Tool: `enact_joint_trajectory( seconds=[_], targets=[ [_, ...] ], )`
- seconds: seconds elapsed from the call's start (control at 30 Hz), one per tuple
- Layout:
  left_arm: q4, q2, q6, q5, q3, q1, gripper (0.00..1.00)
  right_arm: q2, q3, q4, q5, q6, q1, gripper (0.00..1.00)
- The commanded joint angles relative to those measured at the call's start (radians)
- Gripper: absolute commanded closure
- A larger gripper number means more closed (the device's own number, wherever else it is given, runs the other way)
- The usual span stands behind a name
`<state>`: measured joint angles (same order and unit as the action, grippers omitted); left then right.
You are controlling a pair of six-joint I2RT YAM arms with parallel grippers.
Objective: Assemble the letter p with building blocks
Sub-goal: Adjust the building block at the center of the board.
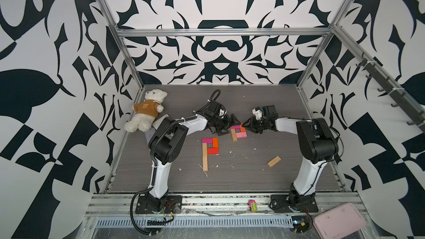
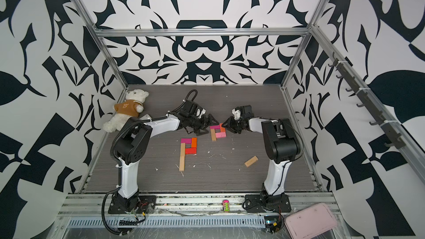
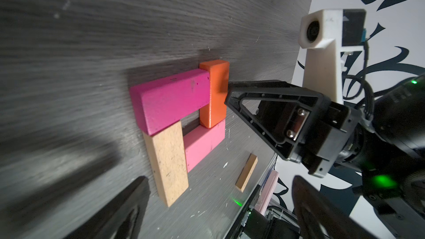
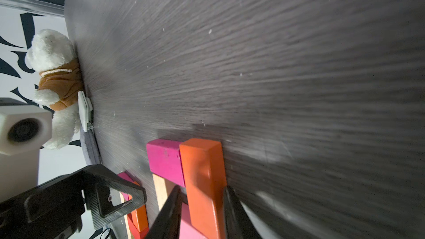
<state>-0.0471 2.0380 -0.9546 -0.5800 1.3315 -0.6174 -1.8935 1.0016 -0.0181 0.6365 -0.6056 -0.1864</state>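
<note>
The right fingers point(image 4: 169, 212) sit one on each side of the orange block point(image 4: 202, 180), across its narrow width, with the block's far end reaching out past their tips. They are close against its long faces, but I cannot tell whether they are already pinching it or only bracketing it. That block forms the outer side of a loop. The magenta block point(image 3: 172, 100) butts against it just beyond the fingertips, the light pink block point(image 3: 202, 148) closes the loop on the side nearer the right wrist, and a tan block point(image 3: 169, 162) starts the stem on the far side of the loop from these fingers. The orange block seems to stick out slightly past the magenta one. The grip across its width is probably meant to slide it square without disturbing its neighbours, which lie loose on the counter point(image 1: 241, 102). The left fingers point(image 3: 119, 212) are spread wide and hold nothing. They sit beside the figure on the side opposite the right fingers, likely as a stop in case the pieces shift. A finished five-block letter point(image 1: 209, 150) lies well behind both sets of fingertips, toward the arm bases. A spare tan block point(image 1: 274, 161) rests alone behind the right fingers, probably intended to lengthen the short stem.
</note>
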Motion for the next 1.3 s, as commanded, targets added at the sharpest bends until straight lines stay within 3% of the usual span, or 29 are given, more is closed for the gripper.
enact_joint_trajectory(
  seconds=[0.0, 0.83, 1.27],
  targets=[
    [0.009, 0.021, -0.013, -0.006, 0.016, 0.004, 0.01, 0.003, 0.020, 0.022, -0.017, 0.018, -0.010, 0.68],
    [-0.031, 0.064, 0.027, 0.003, 0.090, 0.022, 0.01, 0.017, 0.058, 0.182, -0.121, 0.102, -0.025, 0.76],
    [-0.127, -0.001, 0.136, 0.022, 0.124, 0.039, 0.01, 0.062, 0.123, 0.167, -0.037, 0.067, -0.026, 0.71]
  ],
)
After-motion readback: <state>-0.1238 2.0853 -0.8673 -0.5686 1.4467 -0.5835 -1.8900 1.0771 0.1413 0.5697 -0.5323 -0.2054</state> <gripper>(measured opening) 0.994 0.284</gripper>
